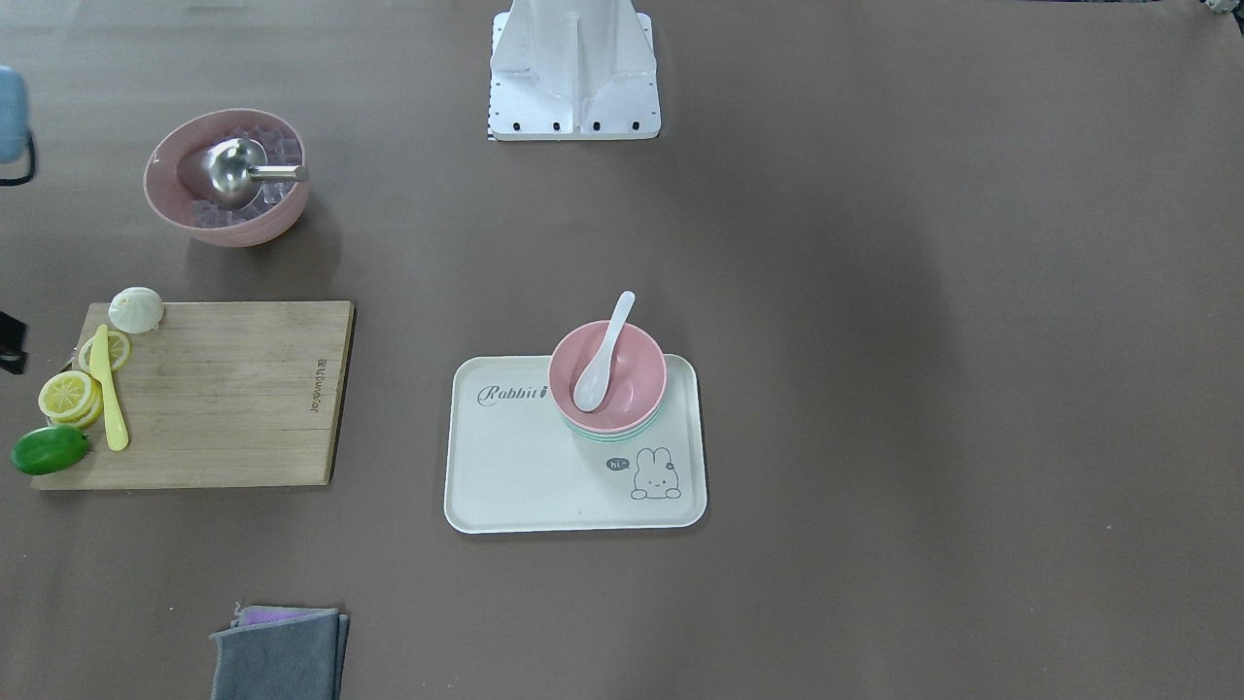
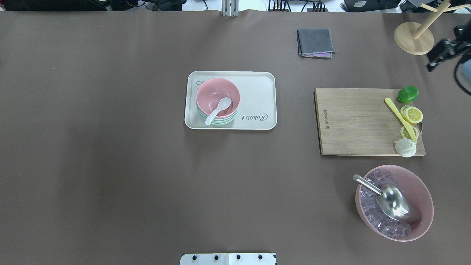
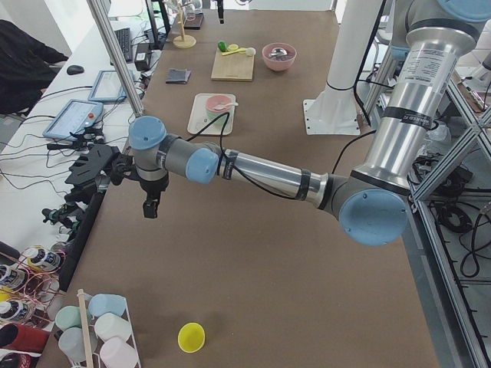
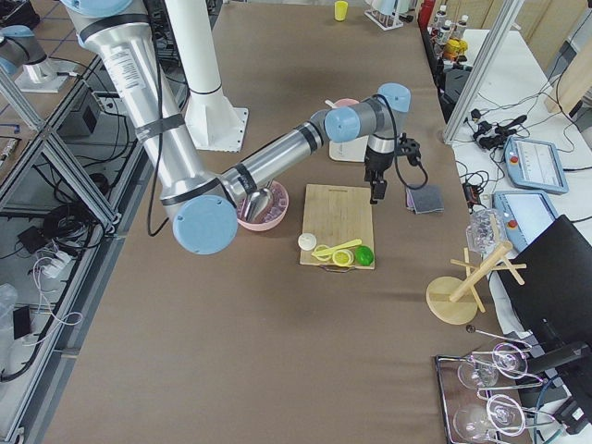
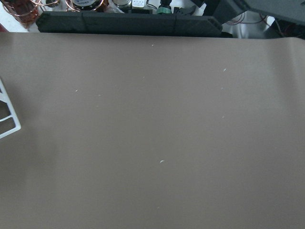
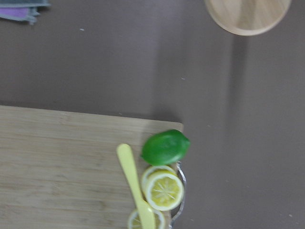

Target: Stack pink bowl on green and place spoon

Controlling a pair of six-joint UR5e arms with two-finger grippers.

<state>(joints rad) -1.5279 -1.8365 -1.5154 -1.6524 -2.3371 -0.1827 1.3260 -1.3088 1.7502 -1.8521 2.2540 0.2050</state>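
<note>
The pink bowl (image 1: 637,362) sits nested on top of the mint-green bowl stack (image 1: 612,431) on the white rabbit tray (image 1: 525,467). The white spoon (image 1: 598,365) lies in the pink bowl with its handle over the rim. The overhead view shows the same: pink bowl (image 2: 209,94), spoon (image 2: 219,109), green rims (image 2: 220,122). My left gripper (image 3: 151,207) hangs over bare table far from the tray; I cannot tell if it is open. My right gripper (image 4: 377,190) hovers past the cutting board's far end, only partly seen at the overhead view's right edge (image 2: 441,53); I cannot tell its state.
A wooden cutting board (image 1: 224,389) holds a yellow knife, lemon slices, a lime (image 1: 49,449) and a white bun. A larger pink bowl (image 1: 165,209) holds clear cubes and a metal scoop. A grey cloth (image 1: 277,656) and a wooden stand (image 2: 414,36) lie at the far side.
</note>
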